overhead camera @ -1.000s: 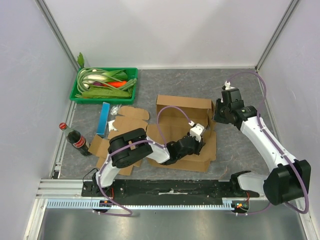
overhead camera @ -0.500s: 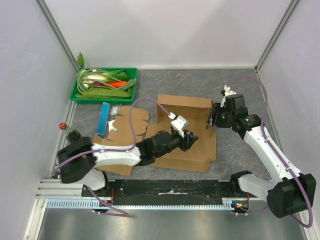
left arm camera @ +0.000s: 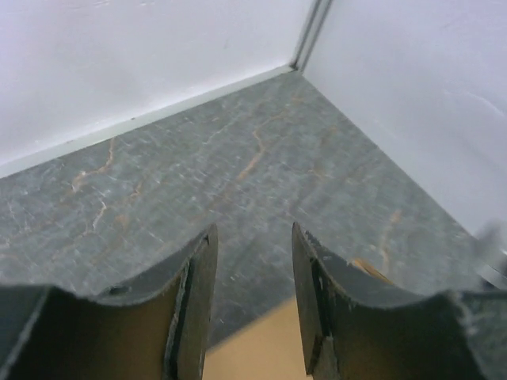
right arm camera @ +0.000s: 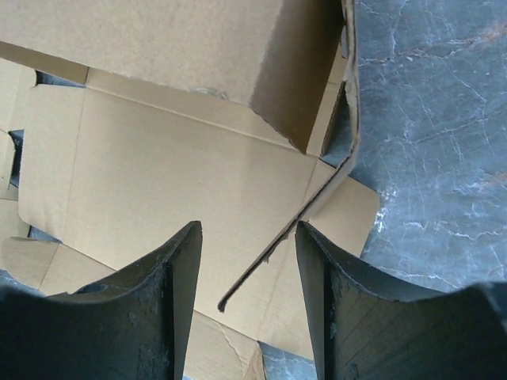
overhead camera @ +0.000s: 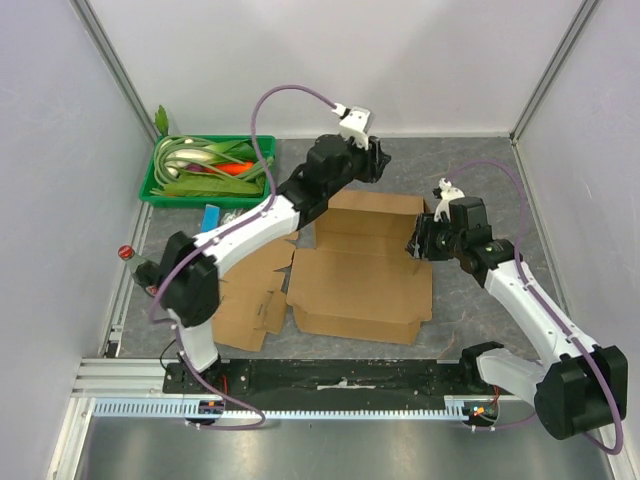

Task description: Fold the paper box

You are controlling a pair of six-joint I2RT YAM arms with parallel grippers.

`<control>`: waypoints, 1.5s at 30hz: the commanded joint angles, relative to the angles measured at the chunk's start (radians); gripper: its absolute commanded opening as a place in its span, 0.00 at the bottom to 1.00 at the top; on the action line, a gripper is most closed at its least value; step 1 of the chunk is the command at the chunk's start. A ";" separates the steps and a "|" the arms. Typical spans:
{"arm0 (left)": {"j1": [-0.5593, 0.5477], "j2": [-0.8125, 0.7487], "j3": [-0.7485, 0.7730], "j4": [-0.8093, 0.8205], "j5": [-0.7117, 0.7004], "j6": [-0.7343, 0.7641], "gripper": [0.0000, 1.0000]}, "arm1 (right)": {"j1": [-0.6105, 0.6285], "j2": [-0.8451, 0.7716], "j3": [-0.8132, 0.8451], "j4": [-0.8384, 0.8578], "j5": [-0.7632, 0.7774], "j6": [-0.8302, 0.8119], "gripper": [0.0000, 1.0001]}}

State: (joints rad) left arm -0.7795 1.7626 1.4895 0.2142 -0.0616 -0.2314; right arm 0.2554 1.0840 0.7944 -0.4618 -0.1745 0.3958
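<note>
Box (overhead camera: 360,285) at centre of table (overhead camera: 480,165), base flat, rear wall up. R gripper (overhead camera: 418,243) spread, astride right flap (right arm camera: 273,245), not pinching. L gripper (overhead camera: 377,160) spread, empty, above rear wall. Rec: pinch flap squarely, fold along crease.

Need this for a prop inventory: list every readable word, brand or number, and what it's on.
No text can be read in any view.
Bottle: its label is too small and partly hidden.
Blue box: no legible print.
Paper box: plain cardboard, no print visible.
</note>
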 commanded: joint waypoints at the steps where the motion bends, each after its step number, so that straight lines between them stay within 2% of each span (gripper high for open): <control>1: 0.029 0.240 0.307 -0.328 0.098 0.104 0.47 | 0.015 0.014 0.000 0.112 -0.034 0.032 0.58; 3: 0.029 0.290 0.373 -0.369 0.117 0.118 0.43 | 0.019 0.014 0.005 0.124 -0.040 0.049 0.58; 9: 0.031 0.359 0.380 -0.398 0.164 0.115 0.41 | 0.021 0.025 -0.049 0.251 -0.088 0.135 0.59; 15: 0.031 0.316 0.306 -0.415 0.186 0.126 0.38 | 0.025 0.070 -0.135 0.559 -0.138 0.199 0.59; 19: 0.032 0.284 0.246 -0.397 0.198 0.115 0.37 | 0.038 0.086 -0.201 0.806 -0.151 0.166 0.63; 20: 0.034 0.279 0.235 -0.397 0.204 0.107 0.37 | 0.038 0.094 -0.201 0.819 -0.151 0.152 0.63; 23: 0.032 0.276 0.232 -0.398 0.204 0.096 0.37 | 0.041 0.093 -0.176 0.769 -0.187 0.086 0.63; 24: 0.034 0.278 0.236 -0.404 0.200 0.093 0.37 | 0.039 0.047 -0.173 0.737 -0.203 0.071 0.63; 29: 0.039 0.285 0.233 -0.408 0.192 0.072 0.37 | 0.039 -0.208 -0.158 0.384 -0.128 0.066 0.66; 30: 0.040 0.288 0.232 -0.406 0.195 0.069 0.37 | 0.039 -0.299 -0.173 0.295 -0.078 0.067 0.68; 32: 0.043 0.299 0.238 -0.404 0.204 0.063 0.36 | 0.038 -0.378 -0.190 0.218 0.099 0.067 0.69; 35: 0.048 0.299 0.241 -0.407 0.212 0.060 0.36 | 0.038 -0.492 -0.260 0.201 0.283 0.048 0.74; 38: 0.055 0.293 0.242 -0.412 0.212 0.061 0.36 | 0.036 -0.458 -0.276 0.178 0.471 0.042 0.76; 39: 0.062 0.291 0.241 -0.412 0.213 0.063 0.36 | 0.038 -0.444 -0.284 0.202 0.480 0.019 0.76; 40: 0.063 0.291 0.242 -0.415 0.212 0.063 0.36 | 0.038 -0.426 -0.293 0.228 0.469 -0.018 0.76; 42: 0.074 0.290 0.245 -0.415 0.221 0.055 0.36 | 0.038 -0.349 -0.323 0.329 0.325 -0.159 0.76; 44: 0.080 0.291 0.248 -0.409 0.242 0.046 0.36 | 0.038 -0.236 -0.322 0.359 0.285 -0.219 0.74; 45: 0.083 0.294 0.252 -0.411 0.249 0.044 0.36 | 0.038 -0.199 -0.307 0.389 0.261 -0.303 0.74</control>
State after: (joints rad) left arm -0.7158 2.0708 1.7283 -0.1928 0.1379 -0.1589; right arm 0.2909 0.7502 0.4816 -0.1802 0.1345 0.3241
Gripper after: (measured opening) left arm 0.367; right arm 0.750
